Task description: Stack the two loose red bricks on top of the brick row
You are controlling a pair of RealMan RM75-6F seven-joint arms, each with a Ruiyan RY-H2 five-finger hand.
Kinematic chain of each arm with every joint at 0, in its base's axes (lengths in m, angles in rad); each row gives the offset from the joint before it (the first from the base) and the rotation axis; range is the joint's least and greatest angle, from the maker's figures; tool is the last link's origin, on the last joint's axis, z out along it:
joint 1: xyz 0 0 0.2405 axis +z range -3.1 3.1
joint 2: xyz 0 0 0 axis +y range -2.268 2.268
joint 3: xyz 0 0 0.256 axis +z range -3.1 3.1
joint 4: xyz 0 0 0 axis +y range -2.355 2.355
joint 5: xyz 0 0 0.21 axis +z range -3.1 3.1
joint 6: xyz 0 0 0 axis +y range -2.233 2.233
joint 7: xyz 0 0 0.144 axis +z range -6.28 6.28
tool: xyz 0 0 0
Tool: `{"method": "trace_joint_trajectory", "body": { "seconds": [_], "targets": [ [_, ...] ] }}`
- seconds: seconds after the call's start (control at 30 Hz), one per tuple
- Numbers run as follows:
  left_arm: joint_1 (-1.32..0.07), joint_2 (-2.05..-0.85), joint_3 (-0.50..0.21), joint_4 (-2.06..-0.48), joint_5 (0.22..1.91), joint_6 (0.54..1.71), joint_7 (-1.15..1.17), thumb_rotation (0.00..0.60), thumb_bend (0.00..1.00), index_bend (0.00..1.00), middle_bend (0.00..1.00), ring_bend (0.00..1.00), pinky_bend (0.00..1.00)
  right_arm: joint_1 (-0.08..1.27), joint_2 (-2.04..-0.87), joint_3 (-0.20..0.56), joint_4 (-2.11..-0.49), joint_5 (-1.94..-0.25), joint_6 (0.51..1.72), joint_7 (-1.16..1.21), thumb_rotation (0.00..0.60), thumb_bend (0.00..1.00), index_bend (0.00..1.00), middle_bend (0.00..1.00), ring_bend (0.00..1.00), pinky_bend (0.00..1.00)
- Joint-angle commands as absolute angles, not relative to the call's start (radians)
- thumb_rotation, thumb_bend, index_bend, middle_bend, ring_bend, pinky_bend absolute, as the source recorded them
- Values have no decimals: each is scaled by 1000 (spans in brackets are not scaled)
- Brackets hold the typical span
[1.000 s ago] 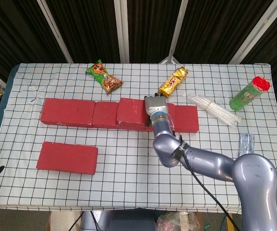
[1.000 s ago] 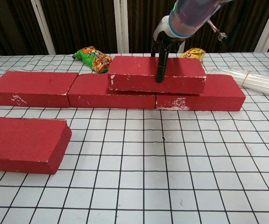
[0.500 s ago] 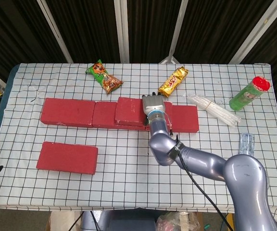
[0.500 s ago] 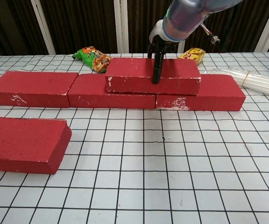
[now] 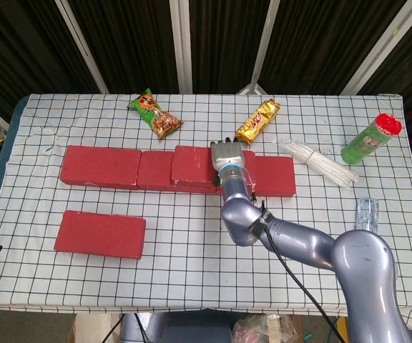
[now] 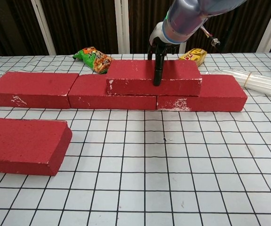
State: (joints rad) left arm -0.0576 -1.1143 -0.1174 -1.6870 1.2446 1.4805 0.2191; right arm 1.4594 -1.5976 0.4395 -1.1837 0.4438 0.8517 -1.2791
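A row of three red bricks (image 5: 100, 166) (image 6: 29, 88) lies across the table's middle. A fourth red brick (image 5: 192, 166) (image 6: 131, 75) sits on top of the row, over the joint between the middle and right bricks. My right hand (image 5: 227, 153) (image 6: 161, 47) grips this top brick near its right half, and the thumb reaches down its front face. The other loose red brick (image 5: 100, 234) (image 6: 20, 143) lies flat on the table at the front left, apart from the row. A fingertip of my left hand shows at the left edge of the head view.
A green snack bag (image 5: 156, 114) and a gold snack bar (image 5: 257, 120) lie behind the row. A bundle of clear sticks (image 5: 317, 161), a green bottle (image 5: 370, 139) and a small clear packet (image 5: 367, 212) are at the right.
My right hand has shifted the top brick a little to the left along the row. Since half a second ago it has hardly moved.
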Motion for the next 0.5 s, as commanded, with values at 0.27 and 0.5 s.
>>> {"method": "trace_joint_trajectory", "body": {
  "seconds": [0.27,0.5],
  "targets": [
    [-58,-1115,-118,-1686,1240,1481,220,600,0,97,22,0,0,1451,-1598,450,-1189,442,856,-1286,600,133,152,0,0,0],
    [-59,-1116,-118,-1686,1239,1478,223,600,0,97,22,0,0,1450,-1588,464,-1213,430,868,-1281,600,133,124,0,0,0]
  ]
}}
